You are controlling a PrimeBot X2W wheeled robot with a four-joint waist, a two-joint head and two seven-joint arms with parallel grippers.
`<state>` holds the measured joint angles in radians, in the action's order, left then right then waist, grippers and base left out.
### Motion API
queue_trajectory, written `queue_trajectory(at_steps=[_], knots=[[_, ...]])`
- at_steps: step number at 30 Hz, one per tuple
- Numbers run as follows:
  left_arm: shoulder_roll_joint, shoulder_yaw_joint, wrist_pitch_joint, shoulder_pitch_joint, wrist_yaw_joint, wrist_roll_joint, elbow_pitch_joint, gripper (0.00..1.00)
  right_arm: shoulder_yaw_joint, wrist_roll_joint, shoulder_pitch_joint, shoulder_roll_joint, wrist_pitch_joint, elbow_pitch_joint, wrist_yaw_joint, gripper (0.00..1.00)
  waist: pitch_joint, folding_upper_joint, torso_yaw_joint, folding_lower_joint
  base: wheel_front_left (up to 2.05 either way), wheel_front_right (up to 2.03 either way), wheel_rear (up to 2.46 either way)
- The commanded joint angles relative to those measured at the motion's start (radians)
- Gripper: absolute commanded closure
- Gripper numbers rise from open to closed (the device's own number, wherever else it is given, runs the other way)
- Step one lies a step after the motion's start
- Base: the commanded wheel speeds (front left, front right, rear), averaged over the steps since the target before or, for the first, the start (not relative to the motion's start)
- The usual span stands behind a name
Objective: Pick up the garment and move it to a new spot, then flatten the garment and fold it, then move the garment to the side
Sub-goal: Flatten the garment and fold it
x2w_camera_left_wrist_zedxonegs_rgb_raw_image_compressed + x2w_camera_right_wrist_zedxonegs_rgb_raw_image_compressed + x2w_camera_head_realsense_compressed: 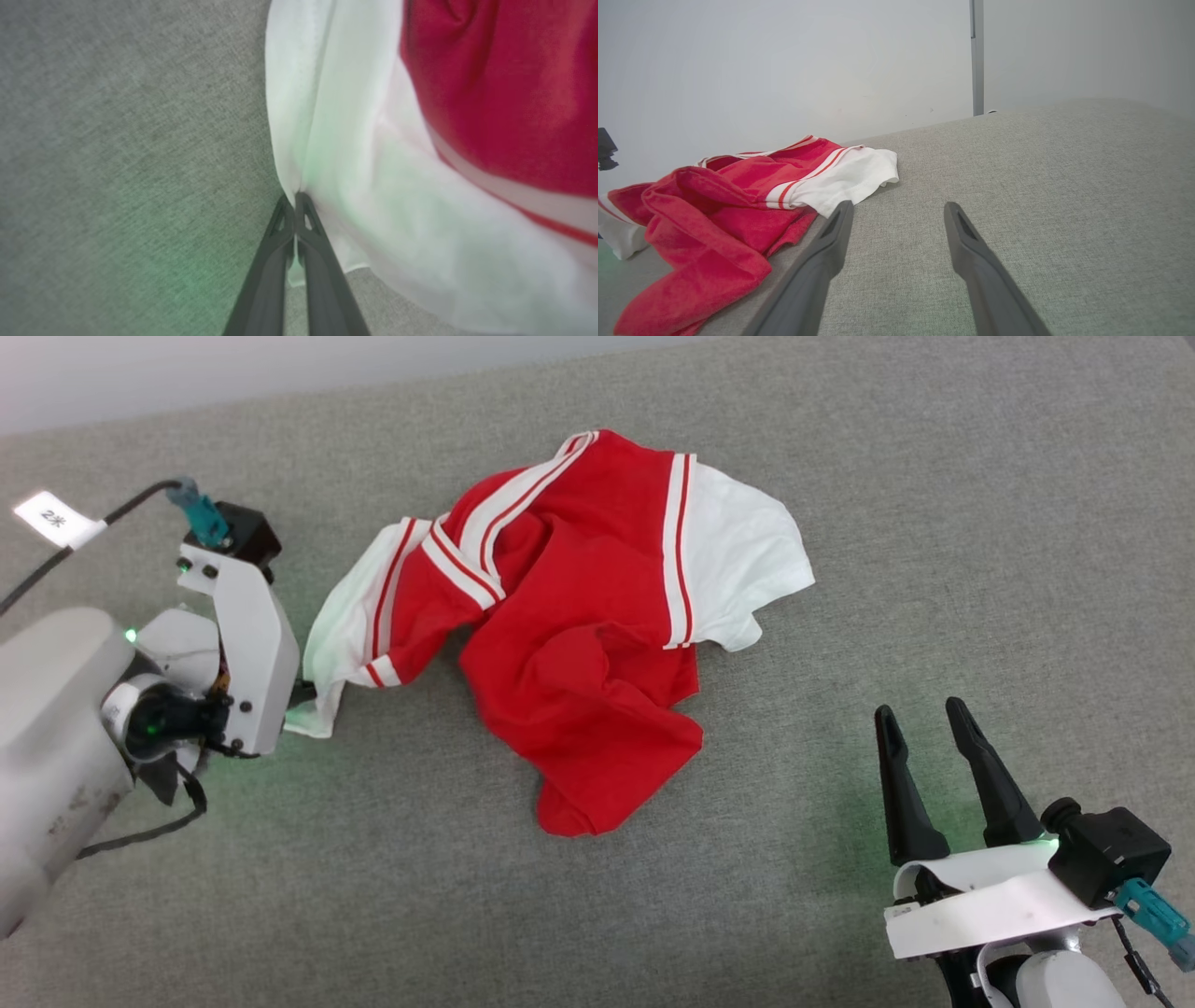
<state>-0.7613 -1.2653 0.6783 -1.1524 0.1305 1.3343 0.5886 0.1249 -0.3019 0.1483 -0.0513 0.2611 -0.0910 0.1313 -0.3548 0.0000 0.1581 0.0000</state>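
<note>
Garment [579, 644] lies crumpled toward the far edge of the counter [840, 476]; left tool [295, 197] grips its white sleeve [327, 140], right tool [920, 711] stands open. Probably the pick-up step; next comes lifting.

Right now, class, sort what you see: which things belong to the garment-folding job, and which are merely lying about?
Job:
- crumpled red fabric T-shirt with white sleeves
- left gripper, shut on a white sleeve
- right gripper, open, apart from it

Lying about:
- white label on a black cable
- grey metal post by the wall
</note>
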Motion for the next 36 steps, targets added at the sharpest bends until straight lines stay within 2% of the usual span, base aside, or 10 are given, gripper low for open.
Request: queue_trajectory(at_steps=[1, 8, 19, 26, 27, 29, 30, 31, 32, 36], knots=[[0.012, -0.028, 0.004, 0.049, -0.001, 0.0, 0.002, 1.0, -0.005, 0.002, 0.002, 0.002, 0.005, 0.001, -0.001, 0.0, 0.003, 0.0, -0.003, 0.0, 0.0, 0.0, 0.0], [-0.013, -0.013, -0.056, -0.006, -0.002, -0.036, 0.052, 1.0, -0.006, 0.002, -0.002, 0.002, 0.006, -0.002, -0.001, 0.0, 0.015, 0.0, -0.017, 0.0, 0.0, 0.0, 0.0], [-0.001, -0.012, -0.23, -0.113, -0.023, -0.214, 0.18, 1.0, 0.002, 0.008, 0.004, 0.002, 0.006, 0.004, -0.001, 0.0, 0.007, 0.0, -0.024, 0.0, 0.0, 0.0, 0.0], [0.03, -0.012, -0.186, -0.068, -0.032, -0.228, 0.286, 1.0, 0.003, 0.007, -0.004, 0.002, 0.006, -0.002, -0.001, 0.0, 0.013, 0.0, -0.013, 0.0, 0.0, 0.0, 0.0], [0.033, -0.011, -0.182, -0.068, -0.03, -0.222, 0.296, 0.96, 0.001, 0.009, -0.007, 0.001, 0.006, -0.003, -0.001, 0.0, 0.016, 0.0, -0.013, 0.0, 0.0, 0.0, 0.0], [0.043, -0.003, -0.184, -0.055, -0.027, -0.205, 0.317, 0.71, -0.004, 0.012, -0.013, 0.002, 0.006, -0.006, -0.001, 0.0, 0.025, 0.0, -0.015, 0.0, 0.0, 0.0, 0.0], [0.052, 0.001, -0.191, -0.046, -0.027, -0.197, 0.324, 0.52, -0.005, 0.015, -0.014, 0.002, 0.005, -0.007, -0.001, 0.0, 0.032, 0.0, -0.017, 0.0, 0.0, 0.0, 0.0], [0.061, 0.006, -0.202, -0.042, -0.026, -0.192, 0.33, 0.04, -0.006, 0.018, -0.016, 0.002, 0.005, -0.008, -0.001, 0.0, 0.04, 0.0, -0.02, 0.0, 0.0, 0.0, 0.0], [0.067, 0.012, -0.216, -0.04, -0.024, -0.185, 0.336, 0.0, -0.006, 0.023, -0.018, 0.002, 0.005, -0.01, -0.001, 0.0, 0.048, 0.0, -0.022, 0.0, 0.0, 0.0, 0.0], [0.089, 0.046, -0.28, -0.008, -0.015, -0.144, 0.349, 0.0, -0.007, 0.047, -0.032, 0.002, 0.006, -0.019, -0.001, 0.0, 0.096, 0.0, -0.041, 0.0, 0.0, 0.0, 0.0]])
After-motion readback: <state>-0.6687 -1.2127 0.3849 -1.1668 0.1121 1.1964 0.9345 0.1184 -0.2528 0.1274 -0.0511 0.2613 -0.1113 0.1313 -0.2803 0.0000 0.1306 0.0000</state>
